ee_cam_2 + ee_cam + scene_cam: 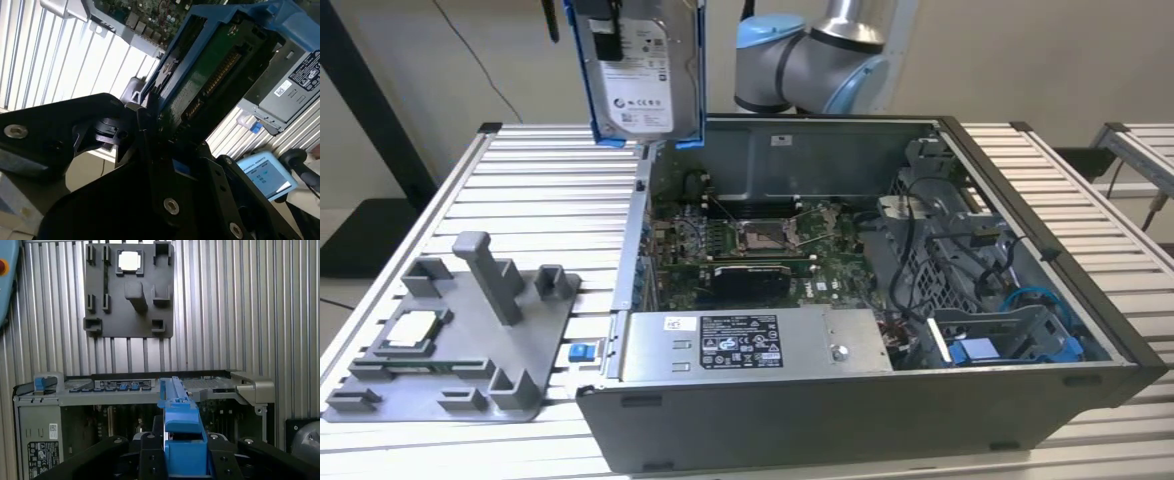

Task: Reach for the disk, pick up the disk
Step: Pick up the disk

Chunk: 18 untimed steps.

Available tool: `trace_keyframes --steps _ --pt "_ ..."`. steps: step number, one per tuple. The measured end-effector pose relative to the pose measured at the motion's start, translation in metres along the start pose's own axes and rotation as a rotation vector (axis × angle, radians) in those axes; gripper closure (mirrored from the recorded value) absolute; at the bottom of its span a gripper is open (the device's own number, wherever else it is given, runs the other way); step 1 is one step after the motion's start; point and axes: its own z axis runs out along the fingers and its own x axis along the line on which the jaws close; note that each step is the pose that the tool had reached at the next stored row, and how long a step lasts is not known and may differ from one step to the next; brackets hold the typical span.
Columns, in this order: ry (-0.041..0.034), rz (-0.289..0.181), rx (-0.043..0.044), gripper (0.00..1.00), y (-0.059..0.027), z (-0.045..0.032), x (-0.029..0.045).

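We see one gripper (185, 456) clenched on the one disk (640, 75), holding it upright in the air above a far corner of the one open computer case (854, 420), beside which one grey fixture plate (464, 343) carries one processor chip (411, 328).

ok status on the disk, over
Gripper shut on the disk. Disk upright, in the air above the edge of the open computer case. Nothing in the way.
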Motion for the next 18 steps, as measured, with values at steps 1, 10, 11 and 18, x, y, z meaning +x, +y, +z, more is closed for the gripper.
trace_keyframes --steps 1,10,11,18 --pt "-0.0001 0.0 0.0 1.0 -0.0044 -0.0001 -0.0003" --pt "0.0 0.0 0.0 1.0 -0.0408 -0.0009 -0.0026" --pt "-0.0001 0.0 0.0 1.0 -0.0445 -0.0009 -0.0028" --pt "-0.0001 0.0 0.0 1.0 -0.068 -0.0015 -0.0043"
